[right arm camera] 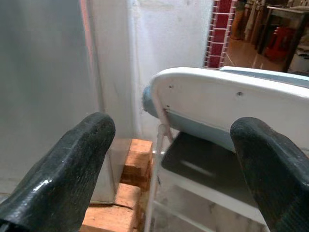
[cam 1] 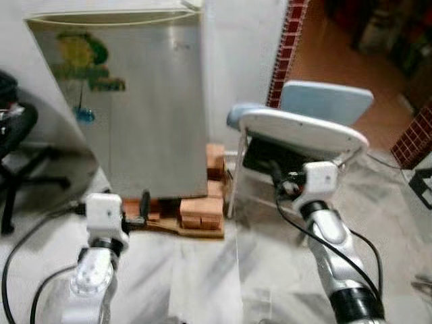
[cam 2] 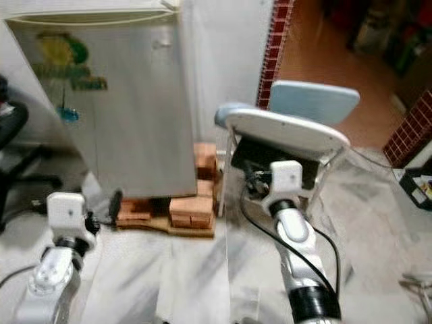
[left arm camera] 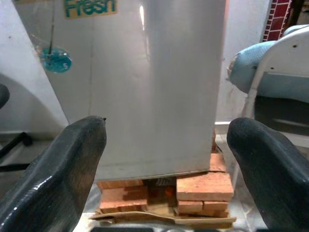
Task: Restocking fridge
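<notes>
Both grippers, left [left arm camera: 164, 169] and right [right arm camera: 169, 169], hung spread and empty before the shut, small silver metal fridge [cam 1: 135, 101]; its door needed opening for any restocking.

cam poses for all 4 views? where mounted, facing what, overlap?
Left and right eye views: head, looking forward-down at the closed fridge; left gripper, right gripper.
Left wrist view: along open fingers at the fridge and bricks.
Right wrist view: along open fingers at the white chair.
Shared: fridge, bricks, chair.
</notes>
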Controlling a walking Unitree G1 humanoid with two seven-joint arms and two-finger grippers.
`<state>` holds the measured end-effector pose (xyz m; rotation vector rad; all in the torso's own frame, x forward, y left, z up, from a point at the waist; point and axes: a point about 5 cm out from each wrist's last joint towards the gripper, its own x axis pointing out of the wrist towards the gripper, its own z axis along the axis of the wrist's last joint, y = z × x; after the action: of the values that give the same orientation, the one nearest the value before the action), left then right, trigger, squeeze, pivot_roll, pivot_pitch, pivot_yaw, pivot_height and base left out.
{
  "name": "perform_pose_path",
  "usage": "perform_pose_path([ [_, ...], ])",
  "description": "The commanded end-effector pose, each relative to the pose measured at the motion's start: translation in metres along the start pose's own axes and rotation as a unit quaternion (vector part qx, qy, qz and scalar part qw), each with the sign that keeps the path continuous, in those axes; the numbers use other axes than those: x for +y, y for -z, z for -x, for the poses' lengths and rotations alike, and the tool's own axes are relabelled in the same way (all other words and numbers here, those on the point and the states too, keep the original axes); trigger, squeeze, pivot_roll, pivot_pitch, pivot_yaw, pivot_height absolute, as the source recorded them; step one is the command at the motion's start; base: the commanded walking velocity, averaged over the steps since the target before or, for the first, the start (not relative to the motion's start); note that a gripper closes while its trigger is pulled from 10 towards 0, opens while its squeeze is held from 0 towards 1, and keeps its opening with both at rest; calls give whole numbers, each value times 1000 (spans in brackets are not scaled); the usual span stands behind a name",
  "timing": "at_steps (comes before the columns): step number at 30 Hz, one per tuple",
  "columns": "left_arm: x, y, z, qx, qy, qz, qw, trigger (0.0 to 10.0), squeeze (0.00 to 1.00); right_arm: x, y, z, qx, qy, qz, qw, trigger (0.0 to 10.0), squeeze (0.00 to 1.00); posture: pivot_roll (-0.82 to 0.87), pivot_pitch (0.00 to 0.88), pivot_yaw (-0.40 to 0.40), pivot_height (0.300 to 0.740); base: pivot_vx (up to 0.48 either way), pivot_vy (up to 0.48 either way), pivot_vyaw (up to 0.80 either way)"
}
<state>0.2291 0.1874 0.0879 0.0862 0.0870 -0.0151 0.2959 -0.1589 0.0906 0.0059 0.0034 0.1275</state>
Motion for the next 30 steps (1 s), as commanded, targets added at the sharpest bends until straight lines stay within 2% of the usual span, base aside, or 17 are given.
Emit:
perform_pose_path([
  [1, 6, 2, 3, 6, -6, -7, 1000, 10000, 0, 12, -2, 0, -5, -15, -5, 1000, 10000, 0, 29, 37, 14, 740, 0, 480, 0],
  [8, 6, 5, 4, 12, -5, -9, 1000, 10000, 0, 15, 4, 3, 4, -24, -7, 1000, 10000, 0, 35, 39, 9, 740, 0, 480, 0],
  [15, 8, 6, 6, 9, -10, -12, 1000, 10000, 0, 11, 6, 3, 9, -16, -3, 1000, 10000, 0, 33, 27, 9, 740, 0, 452, 0],
  [16, 8, 4, 6, -2, -8, -14, 1000, 10000, 0, 10, 7, 4, 10, -15, -1, 1000, 10000, 0, 31, 24, 8, 740, 0, 0, 0],
  [30, 8, 6, 7, 0, -11, -9, 1000, 10000, 0, 9, 10, 5, 13, -14, 4, 1000, 10000, 0, 27, 13, 11, 740, 0, 0, 0],
])
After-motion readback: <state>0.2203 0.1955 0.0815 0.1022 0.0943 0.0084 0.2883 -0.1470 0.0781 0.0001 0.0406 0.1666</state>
